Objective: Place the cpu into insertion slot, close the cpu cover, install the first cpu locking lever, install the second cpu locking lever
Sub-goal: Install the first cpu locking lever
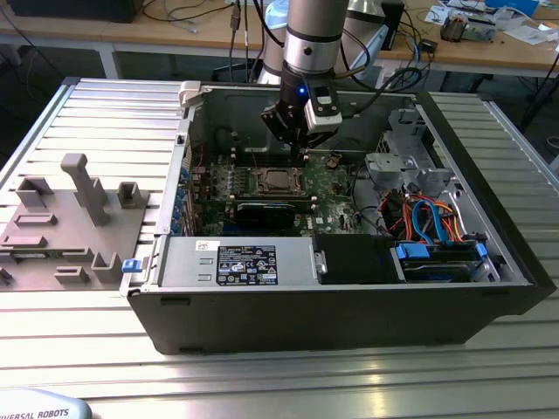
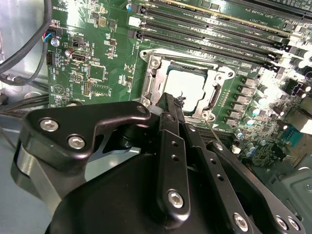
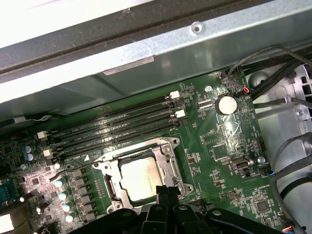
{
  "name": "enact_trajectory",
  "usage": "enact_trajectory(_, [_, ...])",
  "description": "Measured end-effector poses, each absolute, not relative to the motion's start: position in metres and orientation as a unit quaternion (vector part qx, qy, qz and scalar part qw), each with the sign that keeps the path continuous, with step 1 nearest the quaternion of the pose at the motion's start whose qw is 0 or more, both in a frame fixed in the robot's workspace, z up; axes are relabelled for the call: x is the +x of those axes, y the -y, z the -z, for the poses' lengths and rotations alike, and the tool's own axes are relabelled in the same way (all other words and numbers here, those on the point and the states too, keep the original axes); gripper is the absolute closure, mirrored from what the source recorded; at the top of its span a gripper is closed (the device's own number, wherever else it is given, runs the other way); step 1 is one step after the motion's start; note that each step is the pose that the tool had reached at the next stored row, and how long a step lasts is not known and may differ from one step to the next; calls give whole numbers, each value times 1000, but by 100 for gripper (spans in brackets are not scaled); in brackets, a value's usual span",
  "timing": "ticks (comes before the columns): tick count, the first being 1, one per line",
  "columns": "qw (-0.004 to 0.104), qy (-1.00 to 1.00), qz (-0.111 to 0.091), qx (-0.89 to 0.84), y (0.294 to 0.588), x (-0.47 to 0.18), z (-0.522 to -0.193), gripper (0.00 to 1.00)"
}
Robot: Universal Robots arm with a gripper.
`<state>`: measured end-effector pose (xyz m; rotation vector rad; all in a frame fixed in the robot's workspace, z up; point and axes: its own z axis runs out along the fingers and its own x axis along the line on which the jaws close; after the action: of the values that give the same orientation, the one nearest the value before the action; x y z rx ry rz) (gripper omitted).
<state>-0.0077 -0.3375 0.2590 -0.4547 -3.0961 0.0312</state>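
Seeing gripper [image 1: 301, 144] low inside case [image 1: 306, 305], tips at the edge of slot [image 3: 108, 165] toward the exterior view's right. Reading fingers [image 2: 170, 146] as pressed together in both wrist views, nothing visible between them. Can't tell if tips touch board [image 3: 214, 141].

Finding cpu [image 2: 187, 87] seated in slot, cover [image 2: 195, 67] flat around it, silvery top showing through the window. Lever rod [image 3: 80, 163] standing raised beside slot; not latched.

Tight at the edges: memory slots [image 3: 117, 126] packed between slot and far case wall, black card [image 1: 266, 214] just near of slot, capacitors [image 3: 59, 184] along another side. Open room straight above board, case side open upward.

Well apart toward the exterior view's right: cable bundle [image 1: 428, 218] and drive cage [image 1: 393, 166].

Under case: slatted metal table [image 1: 105, 113], with grey fixture [image 1: 79, 192] on it at the exterior view's left, outside case. Far back: wooden desks [image 1: 52, 33] with cables.
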Motion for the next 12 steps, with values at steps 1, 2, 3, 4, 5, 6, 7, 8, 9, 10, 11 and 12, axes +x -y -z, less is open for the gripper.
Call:
enact_trajectory(1, [6,989,-10,-145,337,-8,-259,89])
enact_trajectory(2, [6,989,-10,-145,337,-8,-259,89])
enact_trajectory(3, [6,989,-10,-144,337,-8,-259,89])
enact_trajectory(4, [6,990,-10,-144,337,-8,-259,89])
enact_trajectory(5, [6,990,-10,-143,337,-8,-259,89])
enact_trajectory(6, [6,990,-10,-142,337,-8,-259,89])
enact_trajectory(7, [6,990,-10,-142,337,-8,-259,89])
enact_trajectory(8, [6,990,-10,-141,337,-8,-259,89])
enact_trajectory(9, [6,990,-10,-140,337,-8,-259,89])
enact_trajectory(10, [6,990,-10,-140,337,-8,-259,89])
enact_trajectory(11, [6,990,-10,-139,337,-8,-259,89])
enact_trajectory(12, [6,990,-10,-139,337,-8,-259,89])
